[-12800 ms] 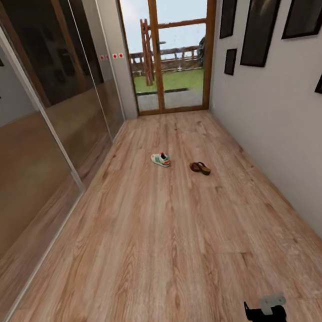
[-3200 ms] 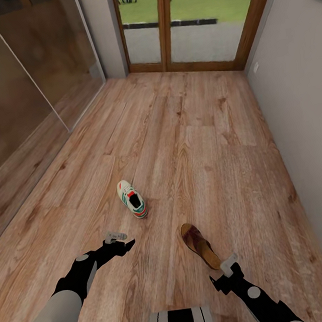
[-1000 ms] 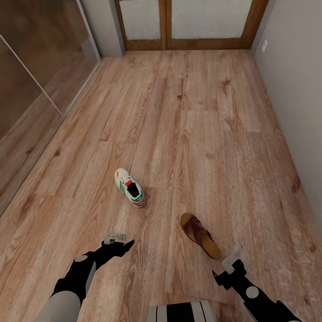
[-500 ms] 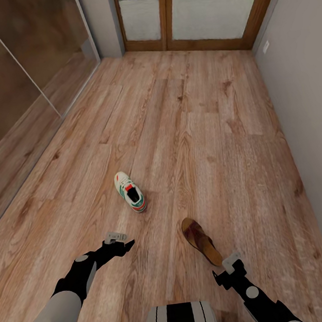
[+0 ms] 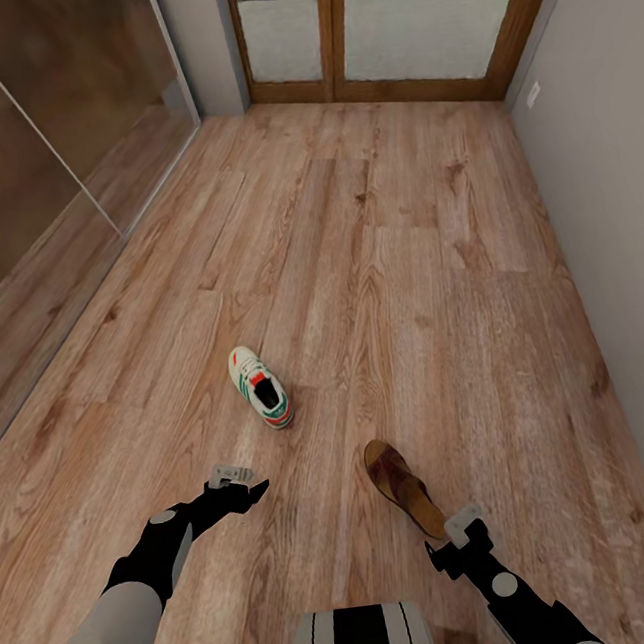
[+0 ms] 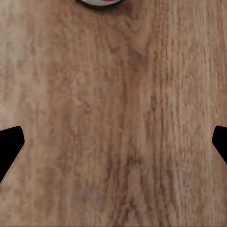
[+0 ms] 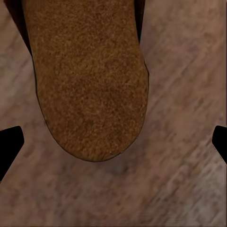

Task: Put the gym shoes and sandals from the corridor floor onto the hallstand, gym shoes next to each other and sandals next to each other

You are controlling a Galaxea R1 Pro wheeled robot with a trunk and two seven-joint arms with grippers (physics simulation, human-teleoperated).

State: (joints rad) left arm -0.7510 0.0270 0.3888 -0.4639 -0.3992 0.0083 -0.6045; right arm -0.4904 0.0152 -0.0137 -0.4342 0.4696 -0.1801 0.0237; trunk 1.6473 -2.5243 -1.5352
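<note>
Head view: one gym shoe point(image 5: 260, 386) lies on the corridor floor point(image 5: 398, 282), white w/ green stripes and red accents, toe pointing away from the robot. One sandal point(image 5: 404, 488) lies on the floor to its right and nearer the robot, set diagonally. Left gripper point(image 5: 244, 493) hovers over bare planks, near the shoe's heel end but apart from it, no contact. Right gripper point(image 5: 453, 548) sits right at the sandal's near end; contact can't be told from here. Glass doors w/ wood frame point(image 5: 331, 29) at the corridor's far end, mirrored panels point(image 5: 48, 144) along the left wall.

Left wrist view: fingertips point(image 6: 10, 147) spread wide, nothing between them but floor. A sliver of the shoe point(image 6: 100, 2) shows at the frame edge, well ahead of the fingers.

Right wrist view: fingertips point(image 7: 9, 144) spread wide, released. Sandal's rounded tan footbed end point(image 7: 90, 80) shows between the fingertips, roughly centred between them, no contact.
</note>
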